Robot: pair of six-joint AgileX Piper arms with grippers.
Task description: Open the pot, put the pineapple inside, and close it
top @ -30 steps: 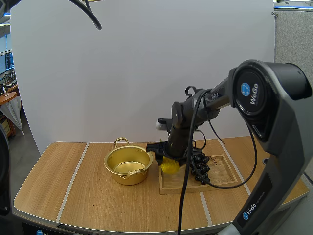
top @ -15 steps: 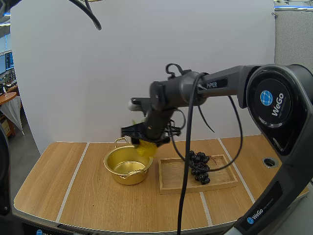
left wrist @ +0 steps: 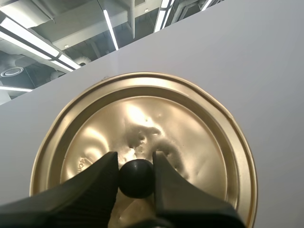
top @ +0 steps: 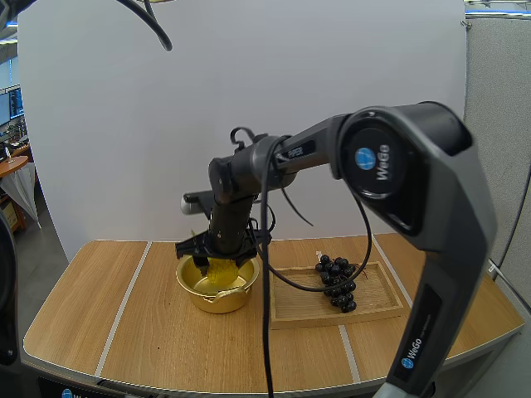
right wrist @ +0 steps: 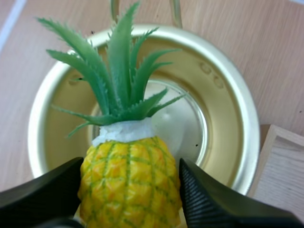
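High view: my right gripper (top: 214, 259) hangs over the gold pot (top: 189, 287), which stands open on the wooden table (top: 141, 332). The pincer is clamped on the yellow pineapple (top: 220, 272), which sits low in the pot's mouth. I cannot tell whether it touches the bottom. The wooden tray (top: 303, 308) lies just beside the pot, at the pot's 3 o'clock. A bunch of dark grapes (top: 336, 282) rests on the tray, near its middle.

Left wrist view: my left gripper (left wrist: 136, 164) pinches the black knob (left wrist: 136, 180) of the gold lid (left wrist: 190, 142). One finger is pressed to each side of the knob. The lid is held up in the air, off the pot, with its dented top face turned toward my fingers.

Right wrist view: my two right fingers grip the pineapple's body from 9 and 3 o'clock. The fruit is straight over the pot's open mouth, with the shiny bottom showing around it. Its green crown points to 12 o'clock, toward the pot's handle (right wrist: 175, 12). A corner of the tray shows at the pot's 4 o'clock, close to the rim.
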